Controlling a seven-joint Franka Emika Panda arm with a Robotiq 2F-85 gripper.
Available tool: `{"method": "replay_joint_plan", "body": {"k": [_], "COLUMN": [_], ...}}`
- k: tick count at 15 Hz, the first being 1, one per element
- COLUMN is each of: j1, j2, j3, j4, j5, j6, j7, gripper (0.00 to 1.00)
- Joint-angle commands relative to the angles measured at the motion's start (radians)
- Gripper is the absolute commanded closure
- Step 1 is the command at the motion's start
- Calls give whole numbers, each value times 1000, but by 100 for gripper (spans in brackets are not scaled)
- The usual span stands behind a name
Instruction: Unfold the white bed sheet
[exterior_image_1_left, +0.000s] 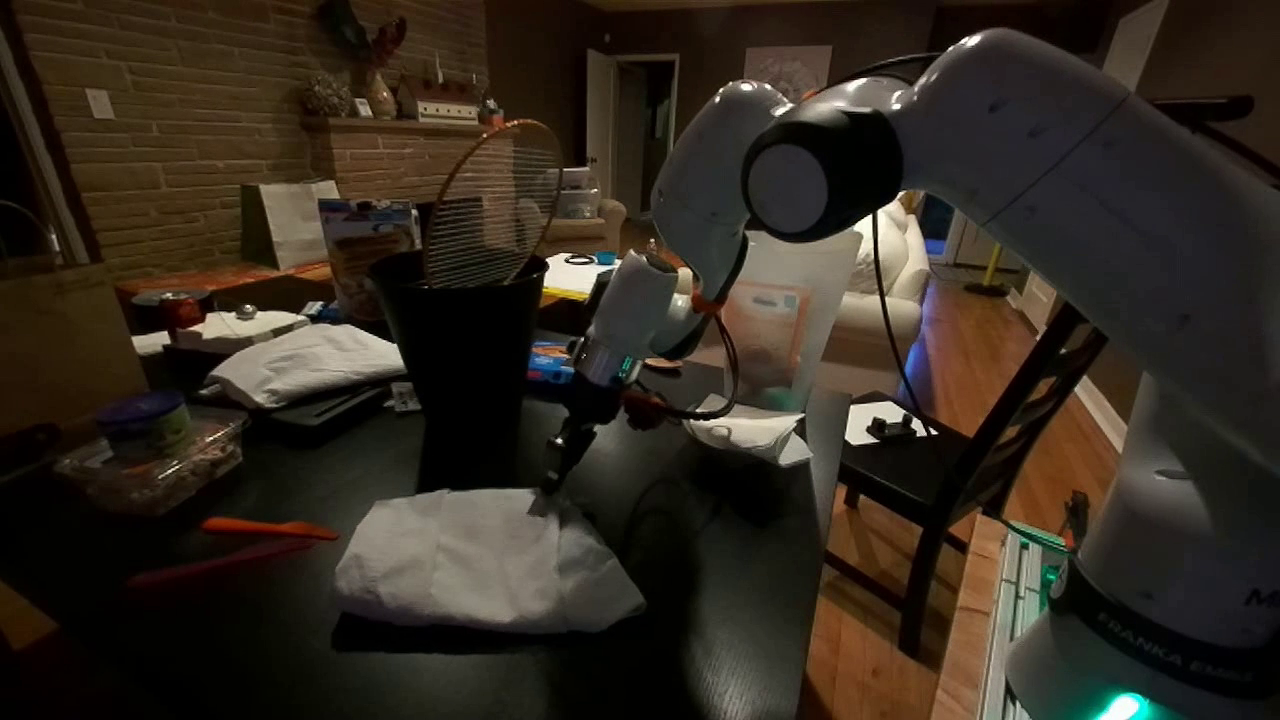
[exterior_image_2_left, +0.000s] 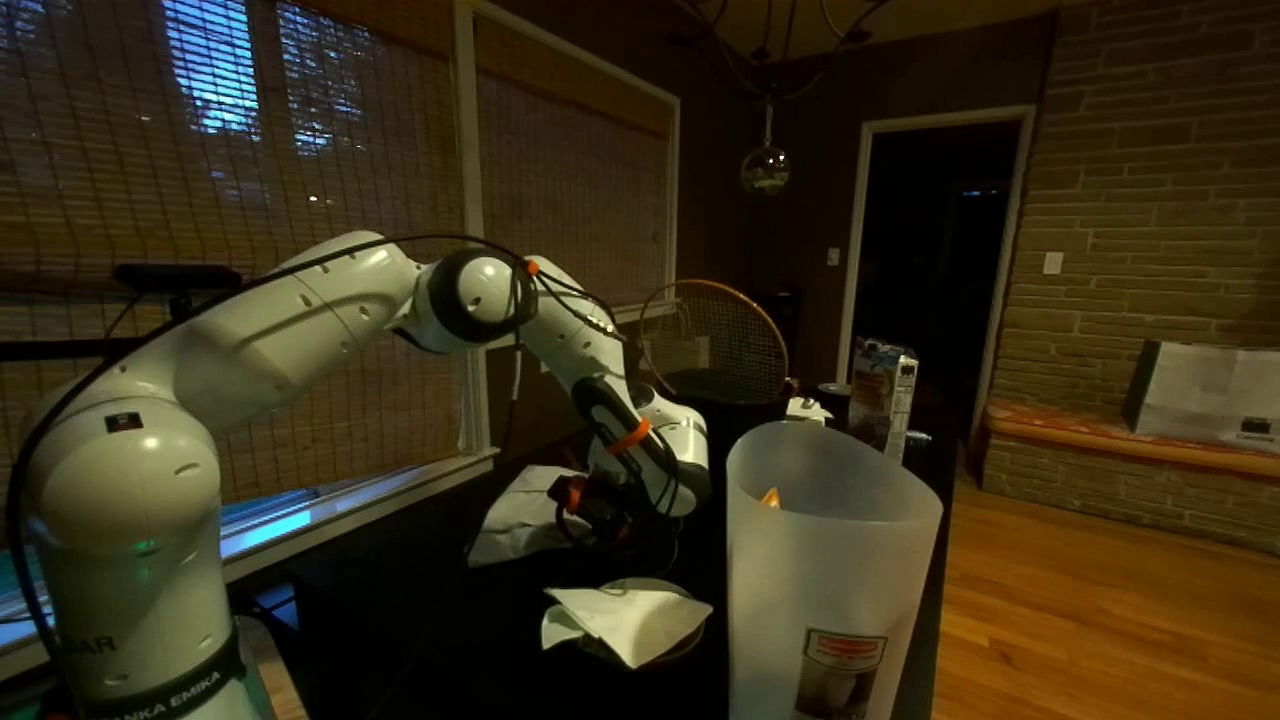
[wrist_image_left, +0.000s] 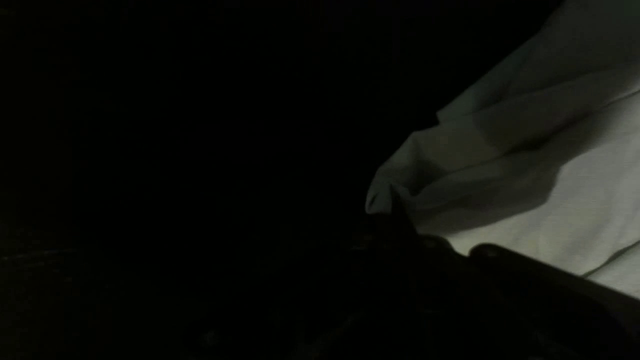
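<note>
The white bed sheet (exterior_image_1_left: 480, 565) lies as a rumpled, folded bundle on the black table. It also shows in an exterior view (exterior_image_2_left: 520, 515), partly behind the arm, and fills the right side of the wrist view (wrist_image_left: 590, 200). My gripper (exterior_image_1_left: 549, 485) points down at the sheet's back edge. In the dark wrist view, my gripper (wrist_image_left: 385, 215) has its fingertips close together, and a gathered edge of the sheet runs in between them. It looks shut on that edge. One finger is mostly lost in the dark.
A black bin (exterior_image_1_left: 470, 350) with a racket (exterior_image_1_left: 495, 205) stands behind the sheet. A white napkin (exterior_image_1_left: 750, 430) and a translucent bin (exterior_image_2_left: 830, 560) are near the table's side. Orange utensils (exterior_image_1_left: 270, 528) and a clear food box (exterior_image_1_left: 160, 470) lie opposite. Another white cloth (exterior_image_1_left: 305, 365) lies farther back.
</note>
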Motion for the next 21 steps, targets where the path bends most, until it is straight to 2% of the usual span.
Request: {"method": "replay_joint_plan", "body": {"k": [1, 7, 10, 12, 13, 14, 17, 21], "j1": [6, 44, 69, 94, 119, 66, 110, 103], "j2": [-37, -350, -496, -572, -592, -516, -574, -574], "j3": [2, -18, 15, 64, 85, 73, 110, 109], "j4": [-5, -195, -246, -285, -290, -215, -256, -272], "j5": [-12, -109, -179, -201, -224, -189, -214, -215], "j6": [83, 20, 60, 79, 89, 88, 87, 86], "j7": [-12, -226, -302, -336, -332, -306, -306, -318], "gripper": [99, 99, 99, 99, 99, 98, 98, 98]}}
